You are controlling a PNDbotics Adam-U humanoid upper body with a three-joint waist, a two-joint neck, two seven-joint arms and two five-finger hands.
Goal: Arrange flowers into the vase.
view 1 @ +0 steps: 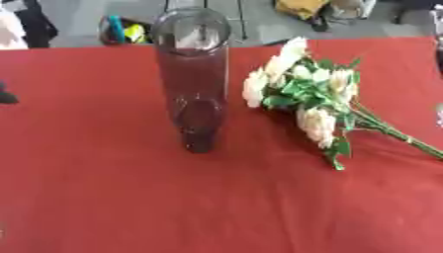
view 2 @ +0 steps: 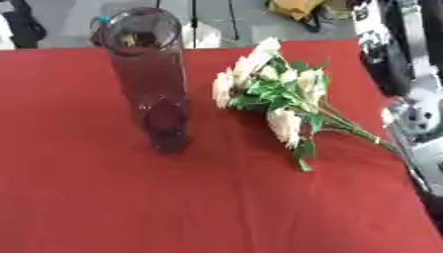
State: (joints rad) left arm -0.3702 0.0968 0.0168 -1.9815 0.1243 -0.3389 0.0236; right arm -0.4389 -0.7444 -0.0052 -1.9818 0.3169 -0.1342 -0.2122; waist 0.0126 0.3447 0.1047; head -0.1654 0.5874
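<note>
On the red tabletop (view 1: 104, 197) stands one clear glass vase (view 1: 192, 74), upright and empty, with one bunch of cream flowers (view 1: 307, 94) lying just to its right, apart from it, stems pointing right; the right hand shows at the right edge.

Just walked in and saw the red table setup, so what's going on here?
Nothing is being handled yet. A tall clear glass vase stands upright on the red tablecloth, with no flowers in it. A bunch of cream flowers with green leaves lies flat on the cloth to the vase's right, blooms toward the vase and stems trailing to the right edge. Part of the robot's right arm shows at the right edge in the right eye view; the right hand is partly in view.
</note>
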